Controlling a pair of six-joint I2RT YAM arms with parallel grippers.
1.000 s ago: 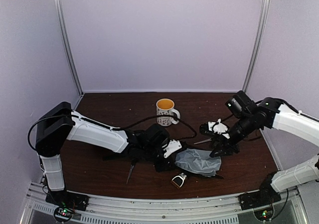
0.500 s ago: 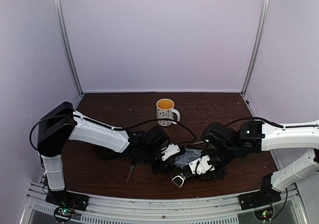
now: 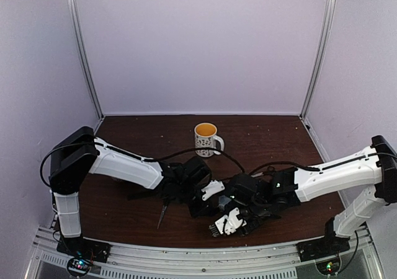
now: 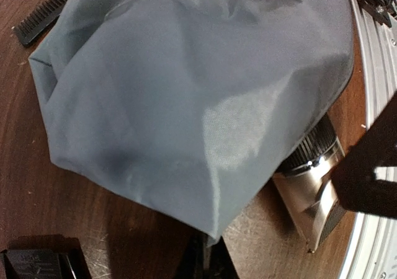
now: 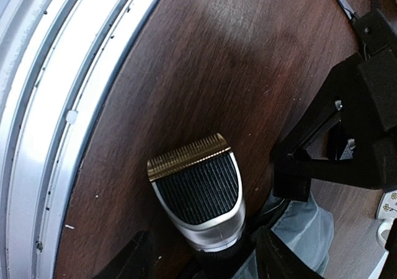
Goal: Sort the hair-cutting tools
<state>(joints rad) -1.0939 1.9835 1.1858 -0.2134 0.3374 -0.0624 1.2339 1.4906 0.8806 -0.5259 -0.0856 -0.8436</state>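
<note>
The top camera looked down from behind the arm bases across the whole counter (image 3: 267,127), while both wrist cameras hung close over the same clipper (image 5: 198,189) and grey pouch (image 4: 186,93).

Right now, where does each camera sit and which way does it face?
Top external: above and behind the bases, looking down over the table; left arm and right arm reach in nearer than the mug.
Left wrist: on the left arm, looking down close at the grey pouch; left hand at the bottom edge, pinching it.
Right wrist: on the right arm, looking down at the clipper, rail at left; right hand open astride it.
Shared: both wrist views show clipper and grey pouch.
</note>
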